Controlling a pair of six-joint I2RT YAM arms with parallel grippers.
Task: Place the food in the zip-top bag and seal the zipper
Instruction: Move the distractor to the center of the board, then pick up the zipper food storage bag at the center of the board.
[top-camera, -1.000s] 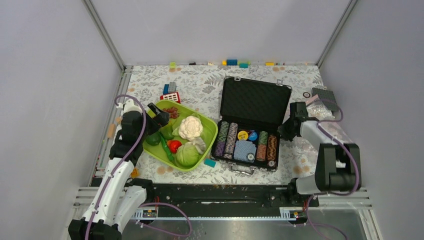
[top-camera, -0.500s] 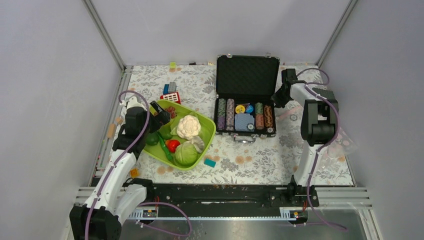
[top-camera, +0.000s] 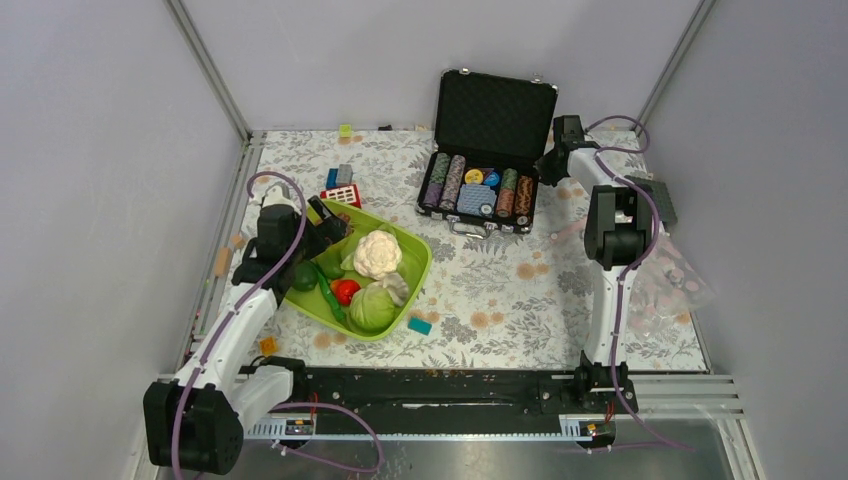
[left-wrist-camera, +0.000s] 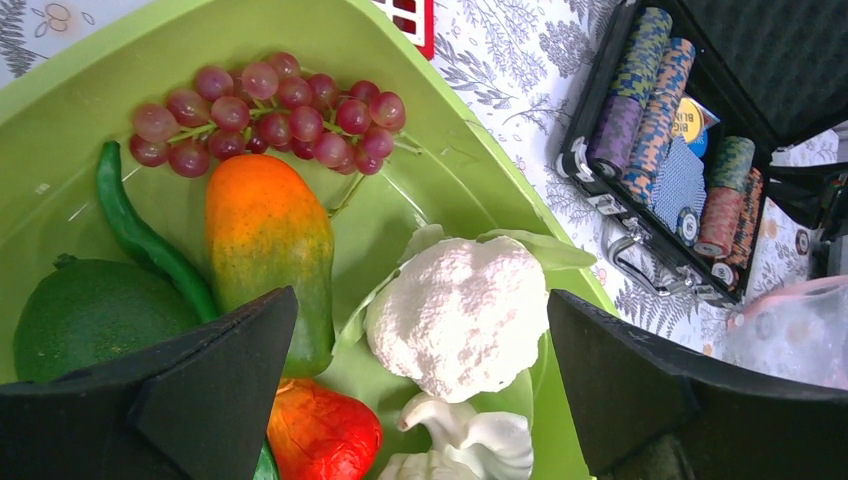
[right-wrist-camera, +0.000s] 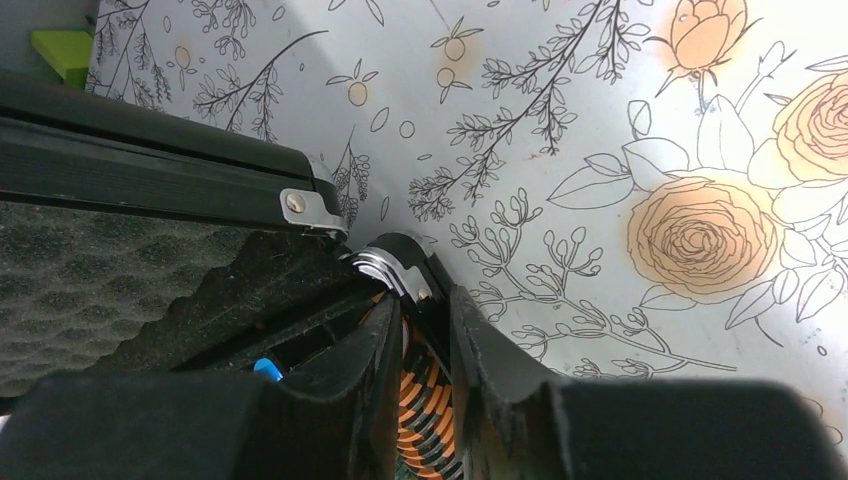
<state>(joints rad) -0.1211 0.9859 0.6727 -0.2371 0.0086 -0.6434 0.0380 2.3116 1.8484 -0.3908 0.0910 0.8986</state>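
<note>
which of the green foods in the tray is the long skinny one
The thin curved green toy pod, lying between the round dark green toy fruit and the orange toy fruit. The pale green toy cabbage is a leafy ball.

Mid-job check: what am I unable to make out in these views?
Bag: top view, right arm crosses it, plastic too faint to tell open from sealed.
Bag again: left wrist view, cut by the right edge, jaws in front.
Tomato: left wrist view, cut by bottom edge, partly behind jaws.
Chips: right wrist view, jaws cover most.
</note>
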